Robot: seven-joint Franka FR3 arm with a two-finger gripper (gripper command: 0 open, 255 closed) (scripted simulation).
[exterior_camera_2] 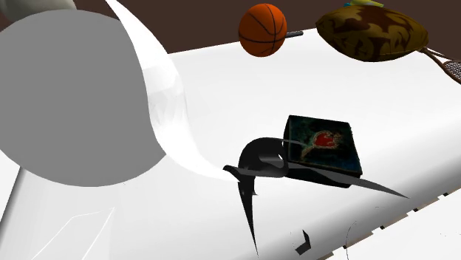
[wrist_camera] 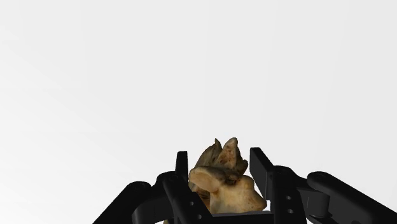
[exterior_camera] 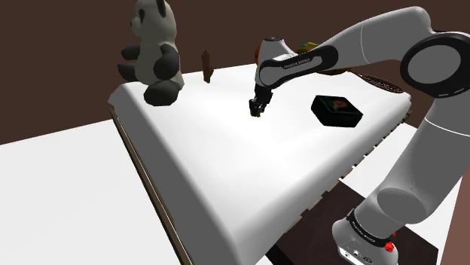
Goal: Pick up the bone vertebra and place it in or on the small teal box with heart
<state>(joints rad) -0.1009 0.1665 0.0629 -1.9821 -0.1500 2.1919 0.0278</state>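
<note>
A tan, knobbly bone vertebra (wrist_camera: pixel 224 181) sits clasped between my two black fingers, and my gripper (wrist_camera: pixel 221 167) is shut on it. In the shoulder view the gripper (exterior_camera: pixel 256 110) hangs just above the white bed, to the left of the small dark teal box with a red heart (exterior_camera: pixel 337 110). The box (exterior_camera_2: pixel 323 146) lies flat on the white surface in the second exterior view, its lid facing up. The vertebra is too small to make out in the shoulder view.
A panda plush (exterior_camera: pixel 154 51) sits at the bed's far left corner with a brown upright piece (exterior_camera: pixel 207 65) beside it. A basketball (exterior_camera_2: pixel 262 29), a brown camouflage cushion (exterior_camera_2: pixel 372 32) and a racket (exterior_camera_2: pixel 445 63) lie at the far side. The bed edge (exterior_camera: pixel 181 207) drops off toward the floor.
</note>
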